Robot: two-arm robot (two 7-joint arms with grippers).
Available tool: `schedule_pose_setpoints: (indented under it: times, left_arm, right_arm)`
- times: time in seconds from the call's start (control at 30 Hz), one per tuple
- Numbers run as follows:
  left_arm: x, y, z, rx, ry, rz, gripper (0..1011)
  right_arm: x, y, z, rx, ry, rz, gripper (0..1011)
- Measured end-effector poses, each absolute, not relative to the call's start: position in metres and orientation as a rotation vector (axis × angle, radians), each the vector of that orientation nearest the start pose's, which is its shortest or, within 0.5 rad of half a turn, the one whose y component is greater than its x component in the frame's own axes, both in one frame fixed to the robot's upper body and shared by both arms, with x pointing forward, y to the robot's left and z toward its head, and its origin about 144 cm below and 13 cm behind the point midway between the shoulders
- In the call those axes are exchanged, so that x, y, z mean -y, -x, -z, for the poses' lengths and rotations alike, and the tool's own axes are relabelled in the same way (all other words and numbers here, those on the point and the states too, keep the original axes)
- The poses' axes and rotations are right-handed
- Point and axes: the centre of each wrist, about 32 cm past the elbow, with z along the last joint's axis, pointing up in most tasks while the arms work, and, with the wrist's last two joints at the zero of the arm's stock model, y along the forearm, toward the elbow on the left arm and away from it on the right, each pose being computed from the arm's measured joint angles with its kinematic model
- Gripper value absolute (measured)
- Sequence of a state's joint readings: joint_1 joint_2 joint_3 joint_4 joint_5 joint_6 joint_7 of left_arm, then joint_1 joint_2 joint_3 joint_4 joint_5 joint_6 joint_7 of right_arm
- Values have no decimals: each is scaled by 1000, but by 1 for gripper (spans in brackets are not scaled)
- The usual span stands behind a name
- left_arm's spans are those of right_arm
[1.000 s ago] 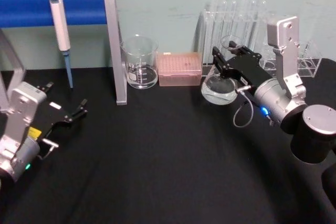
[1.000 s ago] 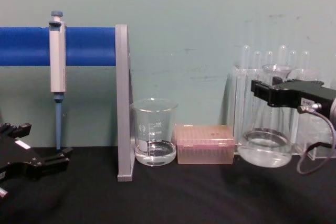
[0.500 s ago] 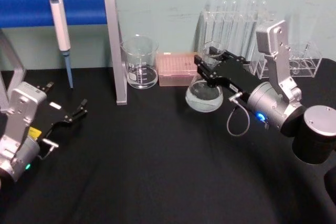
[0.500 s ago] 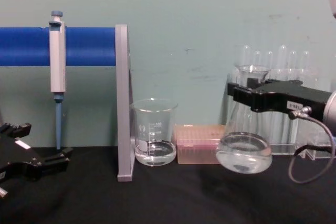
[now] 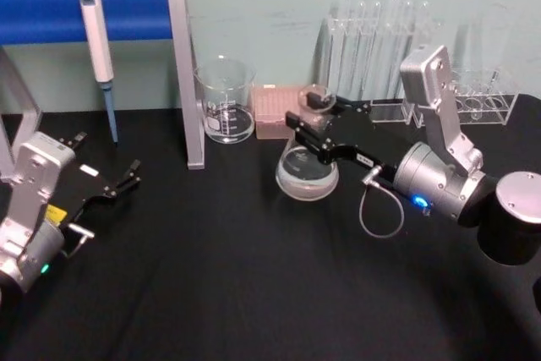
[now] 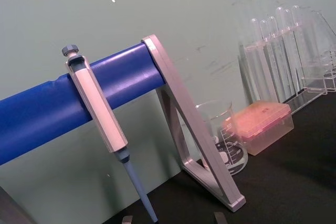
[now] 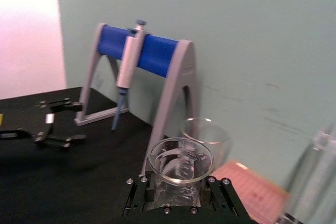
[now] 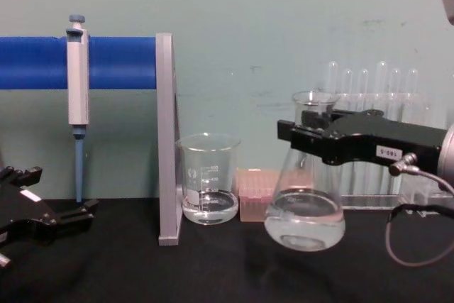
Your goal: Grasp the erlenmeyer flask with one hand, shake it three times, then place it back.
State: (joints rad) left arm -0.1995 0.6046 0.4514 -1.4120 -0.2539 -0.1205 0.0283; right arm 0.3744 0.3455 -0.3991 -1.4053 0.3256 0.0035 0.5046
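Right gripper (image 8: 311, 135): it is reaching out over the middle of the black bench (image 5: 254, 276), coming in from the right side.
Right fingers (image 7: 137, 192): they are squeezing the neck of the erlenmeyer flask (image 8: 305, 211), one on each side, just under its open mouth.
Flask: it is hanging below the fingers with its wide bottom down. It is leaning a little, and its bottom looks lifted just off the bench. Some clear water is sitting in it.
Where the flask is: it is in front of the pink box (image 5: 279, 112), to the right of the beaker (image 5: 225, 112), and well in front of the test tubes (image 5: 372, 40).
Left gripper (image 5: 118, 182): it is resting low at the left of the bench, near the blue stand (image 5: 127, 10) with the pipette (image 5: 95, 31). Its fingers are spread apart and holding nothing.
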Motion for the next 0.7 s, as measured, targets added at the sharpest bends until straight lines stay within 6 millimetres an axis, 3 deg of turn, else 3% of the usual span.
schedule_pose_setpoints:
  times: [0.7]
  left_arm:
    - [-310, -489, -1140, 285, -305, -1248, 1001]
  right_arm:
    - [227, -553, -1195, 137, 62, 652, 457]
